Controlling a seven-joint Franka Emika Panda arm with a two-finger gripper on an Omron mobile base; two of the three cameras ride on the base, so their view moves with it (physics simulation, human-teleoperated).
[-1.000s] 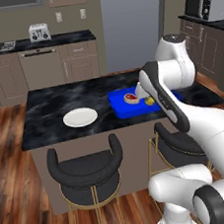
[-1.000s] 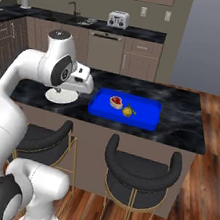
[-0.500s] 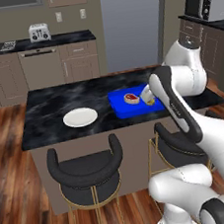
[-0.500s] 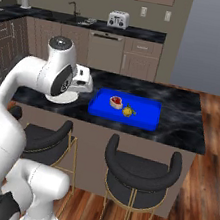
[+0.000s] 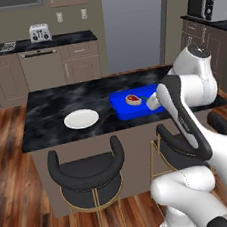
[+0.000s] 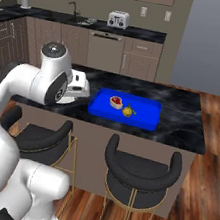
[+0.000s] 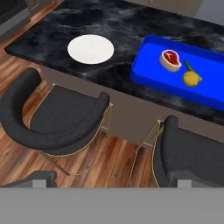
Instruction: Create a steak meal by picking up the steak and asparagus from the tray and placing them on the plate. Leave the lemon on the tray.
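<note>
The small red-pink steak [image 7: 170,59] with its pale fatty rim lies on the flat bright blue rectangular tray [image 7: 153,74], just beside the small yellow lemon [image 7: 190,78]. A thin dark green asparagus stalk [image 7: 187,66] seems to touch the lemon's far side. The plain round white plate [image 7: 90,48] sits bare, well apart on the black marble table [image 7: 131,22]. The fingers hang off the table edge, well short of the steak; how far open, I cannot tell.
</note>
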